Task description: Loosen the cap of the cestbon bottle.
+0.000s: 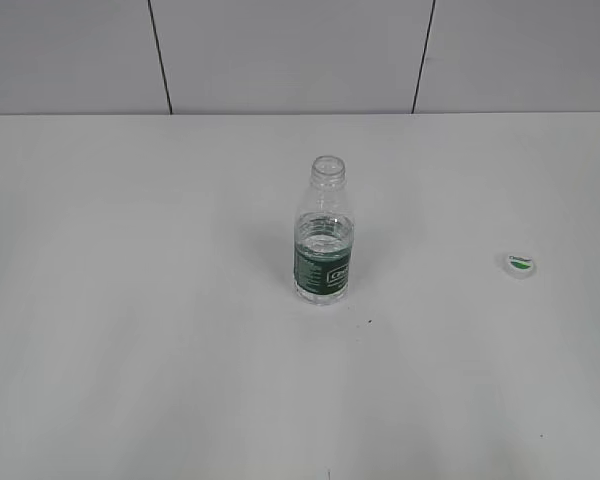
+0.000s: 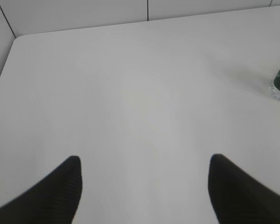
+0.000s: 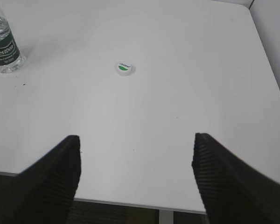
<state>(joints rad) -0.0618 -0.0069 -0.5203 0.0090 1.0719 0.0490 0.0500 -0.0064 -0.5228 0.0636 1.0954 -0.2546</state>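
Cap (image 3: 124, 68) lies flat on worktop (image 3: 186, 93), logo up, already off the Cestbon bottle (image 3: 4, 46), whose neck stands open, so loosening looks done. Right end effector (image 3: 135, 161) is spread, empty, pulled back w/ cap ahead, slightly left, bottle far ahead-left. Left end effector (image 2: 144, 179) also spread, holding nothing; bottle sits well ahead at its far right, probably both parked clear.
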